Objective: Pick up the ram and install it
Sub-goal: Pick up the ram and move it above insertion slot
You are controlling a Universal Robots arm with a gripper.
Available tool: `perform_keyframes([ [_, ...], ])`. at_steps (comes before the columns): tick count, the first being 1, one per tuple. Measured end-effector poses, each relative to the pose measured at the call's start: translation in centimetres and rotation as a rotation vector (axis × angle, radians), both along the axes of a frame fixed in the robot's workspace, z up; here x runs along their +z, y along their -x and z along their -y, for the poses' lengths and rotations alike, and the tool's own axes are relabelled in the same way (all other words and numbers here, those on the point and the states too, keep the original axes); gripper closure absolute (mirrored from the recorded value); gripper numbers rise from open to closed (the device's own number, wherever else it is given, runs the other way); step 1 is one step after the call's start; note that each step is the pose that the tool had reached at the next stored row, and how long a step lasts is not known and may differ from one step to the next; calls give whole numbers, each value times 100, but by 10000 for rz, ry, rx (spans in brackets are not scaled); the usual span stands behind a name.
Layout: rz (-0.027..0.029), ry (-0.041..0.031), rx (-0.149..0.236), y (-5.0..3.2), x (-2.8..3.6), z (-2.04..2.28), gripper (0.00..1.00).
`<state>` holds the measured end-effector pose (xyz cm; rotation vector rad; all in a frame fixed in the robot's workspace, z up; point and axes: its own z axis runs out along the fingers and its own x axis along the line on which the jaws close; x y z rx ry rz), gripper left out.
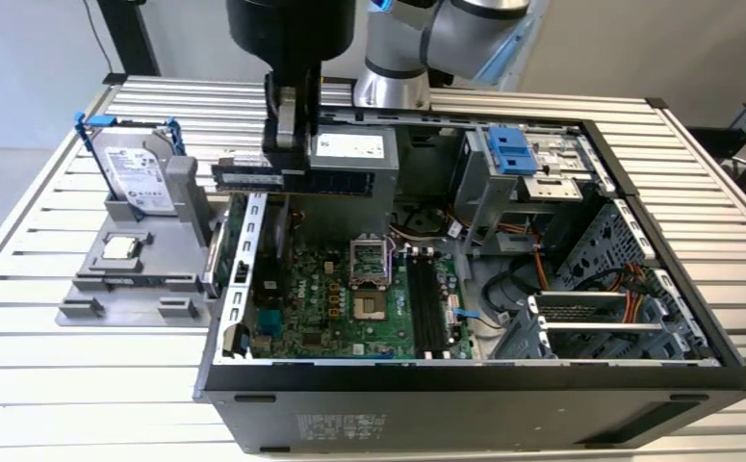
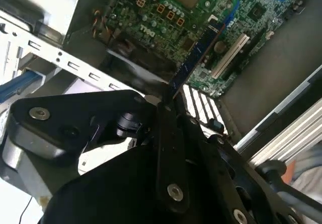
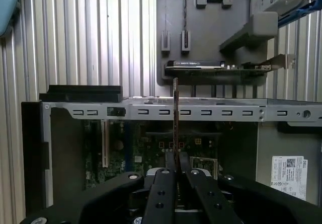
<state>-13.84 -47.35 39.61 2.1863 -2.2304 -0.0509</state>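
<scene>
Ribbed aluminium slats form the table (image 1: pixel 64 385), and an open computer case (image 1: pixel 475 404) lies on it with its inside facing up. The arm reaches in from the far side. Its gripper (image 1: pixel 289 159) is clenched on the ram (image 1: pixel 341 179), which it holds level in the air. The stick sits just in front of the power supply (image 1: pixel 360 154), above the case wall on the exterior view's left.

In the first wrist view the ram (image 3: pixel 175 113) appears edge-on as a thin dark line rising from between the two fingers (image 3: pixel 163 189), which press it from both sides. In the second wrist view the stick (image 2: pixel 196 58) juts out over the green motherboard (image 2: pixel 166 12). It is lifted clear of the board and well apart from the memory slots (image 1: pixel 430 308), which lie beside the processor socket (image 1: pixel 370 279).

As for writing, a white label (image 1: pixel 350 144) with dark print sits on the power supply, and a similar white sticker (image 3: pixel 288 169) shows in the first wrist view. The ram carries a small pale patch (image 1: pixel 250 178) near its end on the exterior view's left.

Beside the case, on the exterior view's left, stands a grey fixture (image 1: pixel 129 279). It holds a silver hard drive (image 1: pixel 138 173) upright in a blue frame, the drive's face covered by a printed label. A small square processor chip (image 1: pixel 119 247) rests in a recess below the drive. Another pale label (image 1: pixel 341 423) marks the case's near wall.
</scene>
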Motion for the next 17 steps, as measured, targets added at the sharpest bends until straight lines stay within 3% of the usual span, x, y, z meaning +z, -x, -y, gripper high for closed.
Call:
perform_keyframes([
  [17, 0, 0, 39, -770, 0, 0, 100],
])
